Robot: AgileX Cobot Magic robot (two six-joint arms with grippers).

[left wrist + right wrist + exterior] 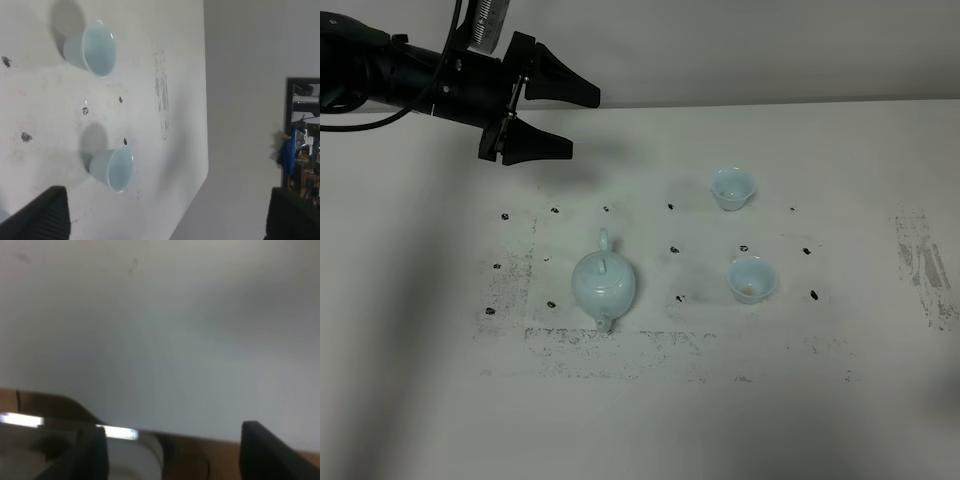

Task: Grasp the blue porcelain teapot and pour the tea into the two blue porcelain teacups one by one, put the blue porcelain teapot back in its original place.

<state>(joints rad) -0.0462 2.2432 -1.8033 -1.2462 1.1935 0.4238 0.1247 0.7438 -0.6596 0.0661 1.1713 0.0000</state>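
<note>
The blue porcelain teapot (605, 283) stands upright on the white table (420, 350), lid on, spout toward the front edge. The two blue porcelain teacups sit to its right, one farther back (733, 187) and one nearer (752, 279). In the left wrist view both cups (97, 48) (116, 167) show, but only a sliver of the teapot. My left gripper (582, 122) hovers open above the table's back left, well clear of the teapot, nothing between its fingers (45, 215). My right gripper (175, 455) is open and empty in its wrist view and out of the exterior view.
Small black marks (672, 250) and scuffed patches (925, 265) dot the tabletop around the tea set. The table's far edge (770, 103) meets a pale wall. The right wrist view shows a faintly marked white surface and a brown edge.
</note>
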